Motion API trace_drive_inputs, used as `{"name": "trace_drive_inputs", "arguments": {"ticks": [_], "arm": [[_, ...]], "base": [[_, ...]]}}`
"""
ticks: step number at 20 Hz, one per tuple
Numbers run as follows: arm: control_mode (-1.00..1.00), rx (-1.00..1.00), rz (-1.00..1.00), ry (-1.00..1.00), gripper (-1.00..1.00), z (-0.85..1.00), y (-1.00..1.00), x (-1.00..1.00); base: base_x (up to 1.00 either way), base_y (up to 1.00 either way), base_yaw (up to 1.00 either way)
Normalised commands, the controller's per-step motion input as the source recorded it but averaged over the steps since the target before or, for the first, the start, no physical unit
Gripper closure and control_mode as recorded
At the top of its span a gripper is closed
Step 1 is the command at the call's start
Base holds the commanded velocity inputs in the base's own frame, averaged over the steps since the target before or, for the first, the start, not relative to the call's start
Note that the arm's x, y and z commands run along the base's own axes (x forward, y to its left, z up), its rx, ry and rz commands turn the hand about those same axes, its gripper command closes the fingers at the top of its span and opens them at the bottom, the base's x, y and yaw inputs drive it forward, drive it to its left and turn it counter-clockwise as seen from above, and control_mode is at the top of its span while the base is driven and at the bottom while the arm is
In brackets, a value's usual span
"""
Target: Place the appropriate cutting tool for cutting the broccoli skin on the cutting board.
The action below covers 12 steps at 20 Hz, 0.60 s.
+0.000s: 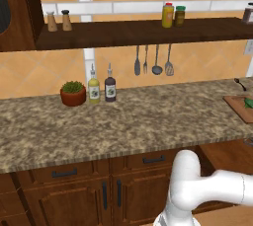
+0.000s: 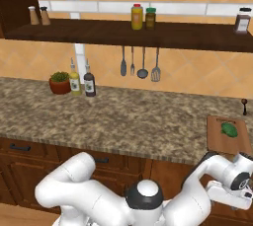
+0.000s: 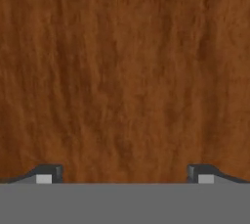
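Broccoli (image 2: pixel 229 129) is lying on the cutting board (image 2: pixel 217 141) at the desk's (image 2: pixel 123 121) right end; my tool (image 3: pixel 125 178), fingers spread apart and gripping nothing, is hanging below that board, facing brown cabinet wood (image 3: pixel 125 71).

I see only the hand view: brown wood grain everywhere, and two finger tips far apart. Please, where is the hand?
Observer: The open gripper is low, below the edge of the speckled granite counter, facing the dark brown wooden cabinets.
Operator: And where is the board?
Observer: The flat reddish-brown wooden cutting board lies on that counter, at its right end, above the hand.
Operator: Is something on it?
Observer: Yes, the small bright green broccoli lies on it.
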Motion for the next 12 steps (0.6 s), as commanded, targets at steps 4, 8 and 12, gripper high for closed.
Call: {"name": "trace_drive_inputs", "arguments": {"ticks": [4,8,12], "arm": [[-1.0,-0.01,0.0,0.0,-1.0,-0.19,0.0,-0.92],[-1.0,0.0,0.0,0.0,-1.0,0.04,0.0,-1.0],[-1.0,0.0,0.0,0.02,-1.0,0.46,0.0,-0.98]], "base": [[0.0,0.0,0.0],[0.0,0.0,0.0],[0.0,0.0,0.0]]}}
